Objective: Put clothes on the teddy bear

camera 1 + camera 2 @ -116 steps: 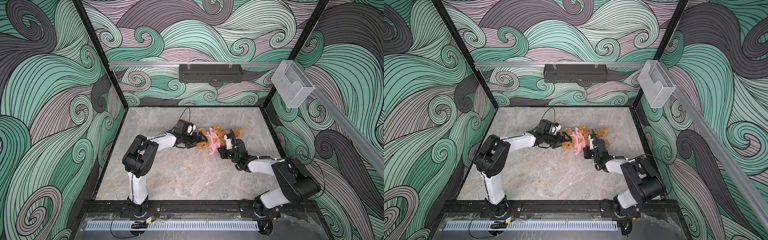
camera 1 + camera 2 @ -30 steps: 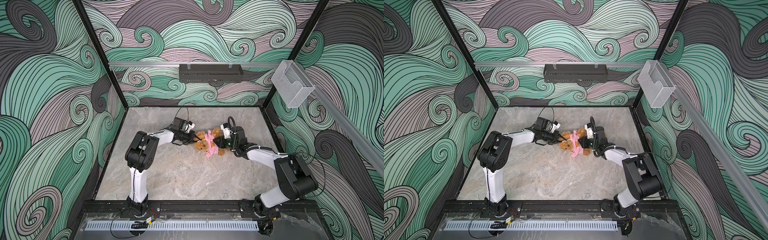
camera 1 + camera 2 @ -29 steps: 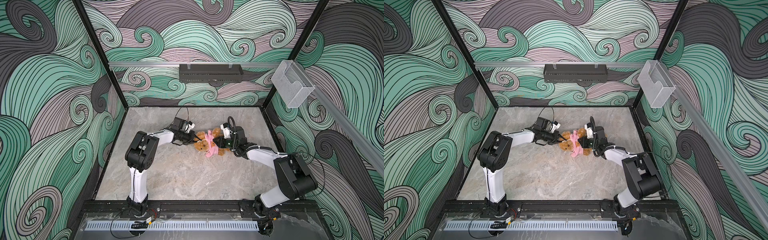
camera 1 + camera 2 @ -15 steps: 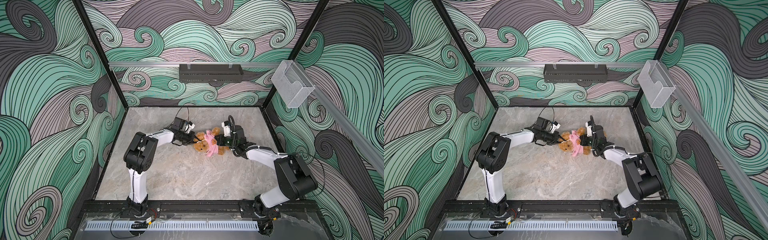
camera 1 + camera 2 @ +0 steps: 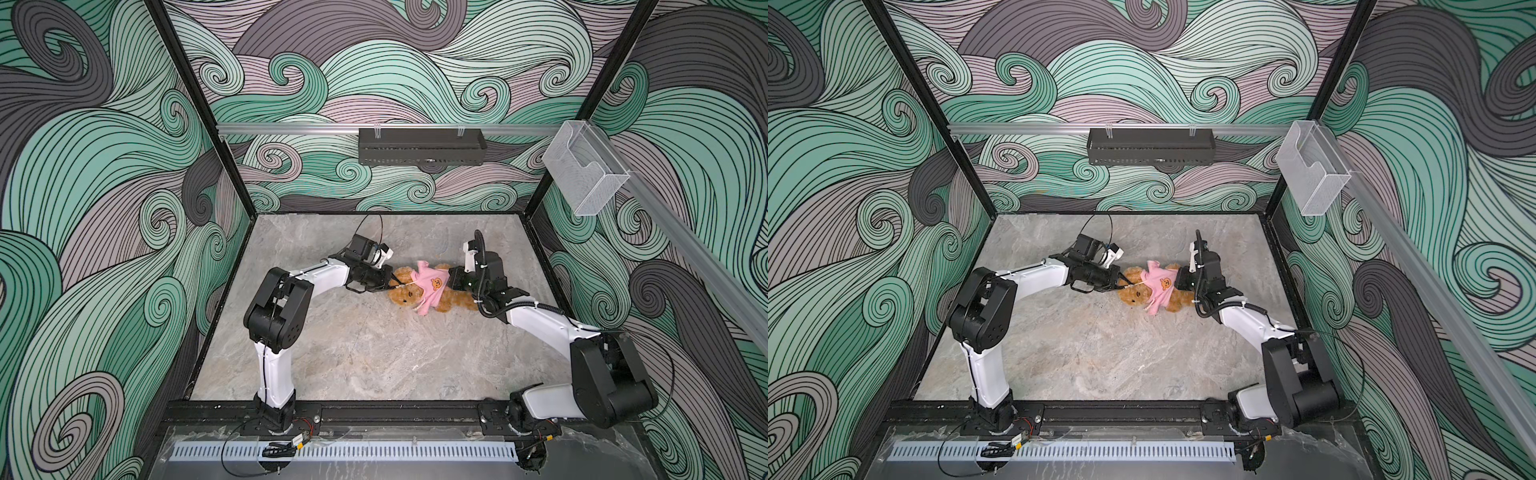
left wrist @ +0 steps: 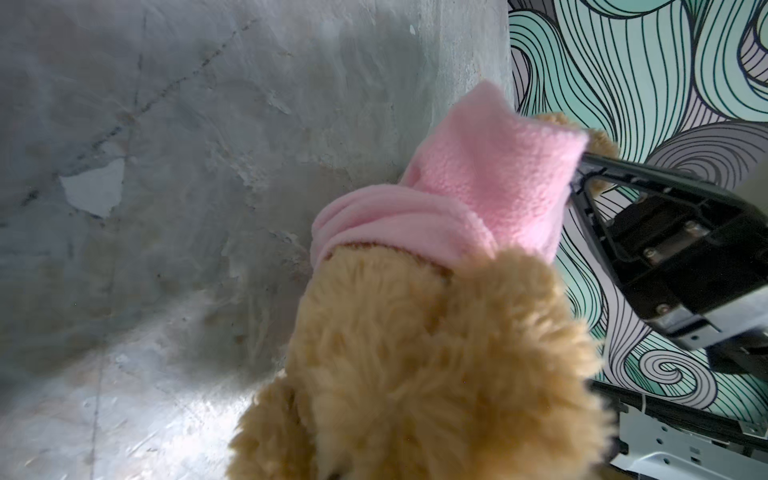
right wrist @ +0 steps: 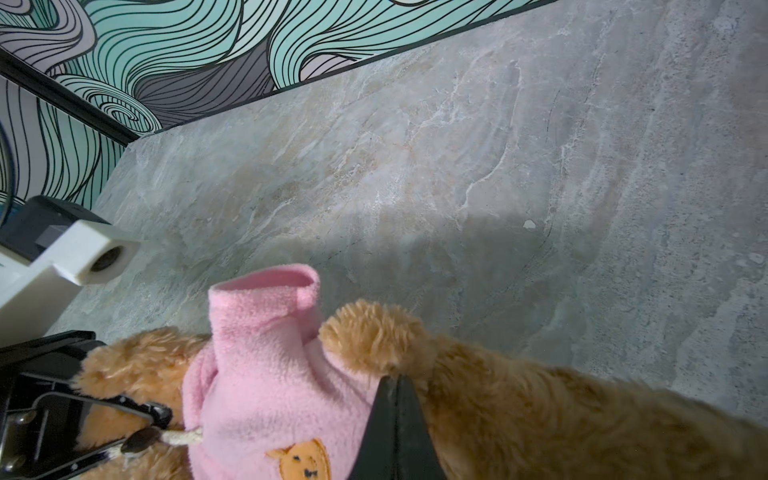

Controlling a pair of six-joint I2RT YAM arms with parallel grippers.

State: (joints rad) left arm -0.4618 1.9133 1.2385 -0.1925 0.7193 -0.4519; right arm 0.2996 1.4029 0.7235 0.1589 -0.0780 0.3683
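Observation:
The golden-brown teddy bear (image 5: 457, 298) (image 5: 1179, 300) lies on its back mid-table, head (image 5: 405, 296) towards the left arm. A pink garment (image 5: 430, 286) (image 5: 1158, 286) with an orange bear-face patch covers its chest. One sleeve (image 7: 266, 291) stands hollow, and a paw (image 7: 374, 336) lies outside, beside it. My left gripper (image 5: 392, 284) (image 7: 153, 428) is shut on a white cord (image 7: 183, 436) at the garment's neck. In the left wrist view, fur (image 6: 436, 353) hides its jaws. My right gripper (image 5: 449, 279) (image 7: 392, 380) (image 6: 577, 183) is shut on the garment's hem.
The grey marble tabletop (image 5: 353, 353) spreads out in front of the bear. A black tray (image 5: 422, 147) hangs on the back rail. On the right wall is a white wire-mesh bin (image 5: 584, 174). Patterned walls close in the back and both sides.
The right gripper's jaws have closed at the garment's hem within the last second. Before that, the right arm moved a short way from the bear's near side to the hem.

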